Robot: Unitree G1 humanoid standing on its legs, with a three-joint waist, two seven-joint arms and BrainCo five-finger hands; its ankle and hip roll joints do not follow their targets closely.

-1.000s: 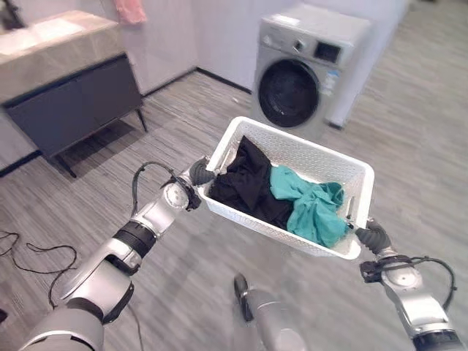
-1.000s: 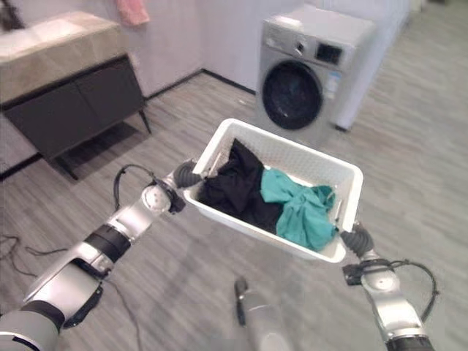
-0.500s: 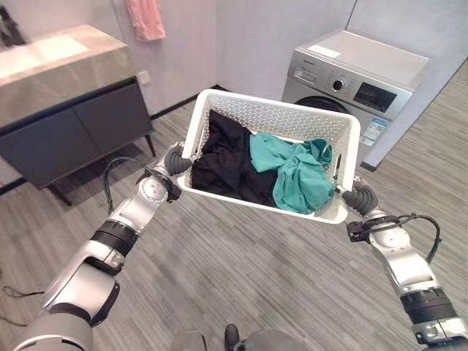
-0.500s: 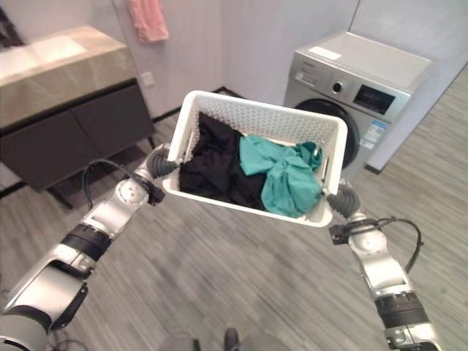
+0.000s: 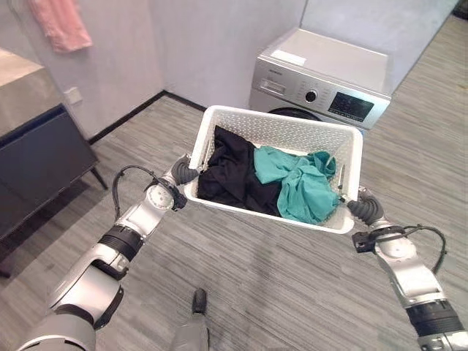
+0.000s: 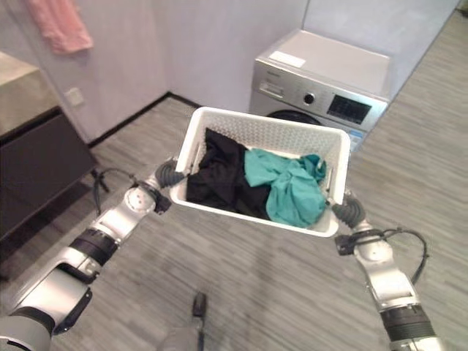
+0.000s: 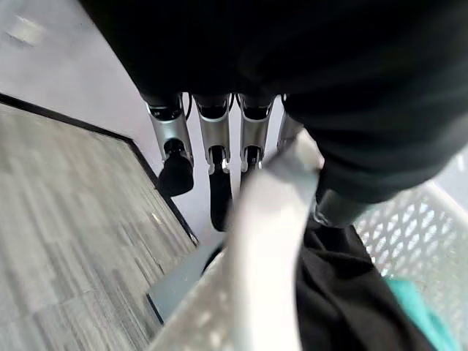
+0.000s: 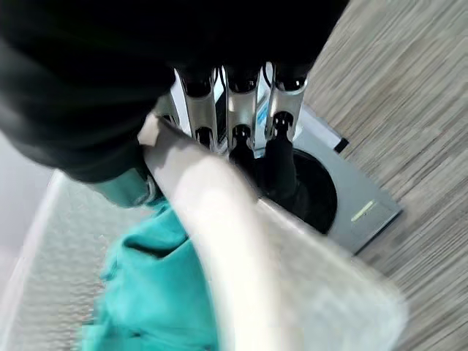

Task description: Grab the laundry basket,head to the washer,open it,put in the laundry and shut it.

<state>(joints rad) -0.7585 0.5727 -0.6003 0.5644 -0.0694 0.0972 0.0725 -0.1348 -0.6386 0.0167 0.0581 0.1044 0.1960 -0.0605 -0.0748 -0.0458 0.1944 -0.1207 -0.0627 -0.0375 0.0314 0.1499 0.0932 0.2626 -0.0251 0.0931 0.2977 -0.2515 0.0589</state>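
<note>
I had the basket (image 5: pixel 281 131) held up off the floor (image 5: pixel 241 285) between both arms; my left robot hand (image 5: pixel 181 170) gripped its left rim, the fingers (image 7: pixel 219 157) hooked over the outer edge and the thumb tucked inside against the black cloth; my right robot hand (image 5: pixel 363 208) clamped the right rim the same way, fingers (image 8: pixel 238 135) down the outside wall, thumb inside by the teal cloth; the basket sat roughly level, tipped slightly toward me. Inside it, the black laundry (image 5: pixel 232 172) lay heaped on the left half and the teal laundry (image 5: pixel 303 184) on the right half, the two touching in the middle. Just beyond the basket stood the washer (image 5: pixel 322 77), its door partly hidden behind the far rim, so I could not tell how it stood; off to the left I saw a dark cabinet (image 5: pixel 36 164) under a counter (image 5: pixel 18 91), and a pink towel (image 5: pixel 62 25) hung on the wall above it.
</note>
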